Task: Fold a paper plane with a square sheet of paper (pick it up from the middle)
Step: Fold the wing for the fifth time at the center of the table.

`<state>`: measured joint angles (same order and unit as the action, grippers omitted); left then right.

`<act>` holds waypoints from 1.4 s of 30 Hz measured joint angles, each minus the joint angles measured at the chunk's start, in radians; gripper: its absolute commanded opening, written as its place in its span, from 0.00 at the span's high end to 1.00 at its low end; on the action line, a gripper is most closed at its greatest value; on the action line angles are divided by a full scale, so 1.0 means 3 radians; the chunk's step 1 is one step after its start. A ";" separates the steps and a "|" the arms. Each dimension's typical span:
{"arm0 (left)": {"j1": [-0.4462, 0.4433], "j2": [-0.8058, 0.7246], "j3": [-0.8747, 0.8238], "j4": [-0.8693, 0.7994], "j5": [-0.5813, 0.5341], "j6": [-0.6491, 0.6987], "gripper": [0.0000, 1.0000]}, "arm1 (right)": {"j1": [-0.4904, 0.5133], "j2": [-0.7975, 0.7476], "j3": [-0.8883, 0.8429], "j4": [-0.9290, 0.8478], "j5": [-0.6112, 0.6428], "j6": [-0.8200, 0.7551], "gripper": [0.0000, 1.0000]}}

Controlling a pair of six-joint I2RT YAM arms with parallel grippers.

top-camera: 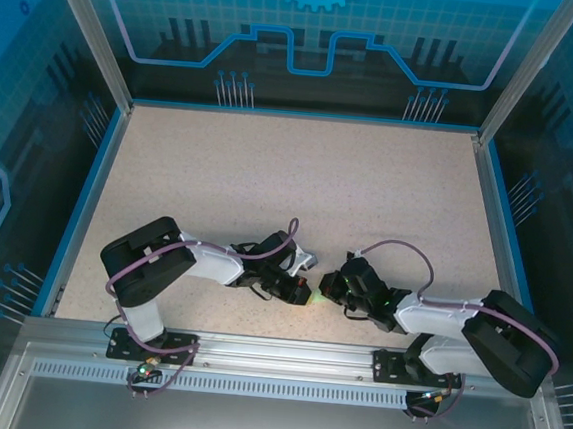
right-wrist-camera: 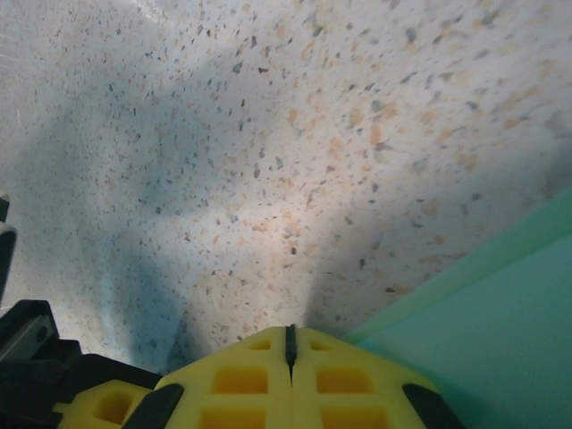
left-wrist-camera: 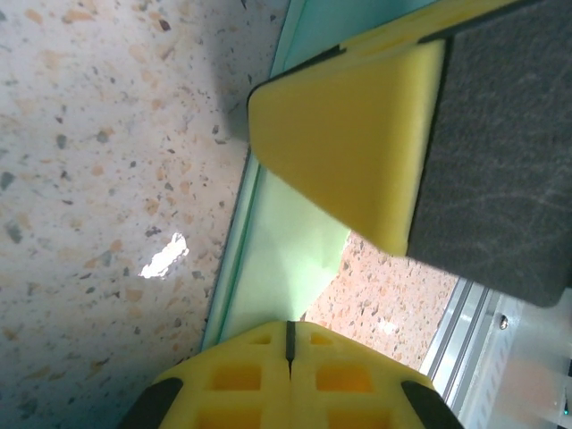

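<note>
Paper (left-wrist-camera: 286, 259), crease running lengthwise away from the left pincer (left-wrist-camera: 288, 325) clamping it; right pincer (right-wrist-camera: 288, 331) closed beside it.

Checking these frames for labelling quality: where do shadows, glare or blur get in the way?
Top external: table evenly lit, sharp; the sheet of paper is just a tiny green glow. Left wrist: a white glare spot on the table, the right gripper's yellow pad close and soft-edged. Right wrist: broad soft shadows over the table, paper blurred at lower right.
</note>
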<state>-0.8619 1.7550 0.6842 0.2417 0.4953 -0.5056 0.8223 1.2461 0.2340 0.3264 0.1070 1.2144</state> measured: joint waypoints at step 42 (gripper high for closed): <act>0.0047 0.0022 0.0020 -0.0057 0.0113 0.0224 1.00 | -0.0019 -0.1036 0.0025 -0.0907 -0.0373 -0.0404 0.94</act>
<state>-0.8478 1.7615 0.6903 0.2245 0.5293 -0.4385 0.8165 0.9352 0.2417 0.0544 -0.0048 1.0931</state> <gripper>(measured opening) 0.043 0.067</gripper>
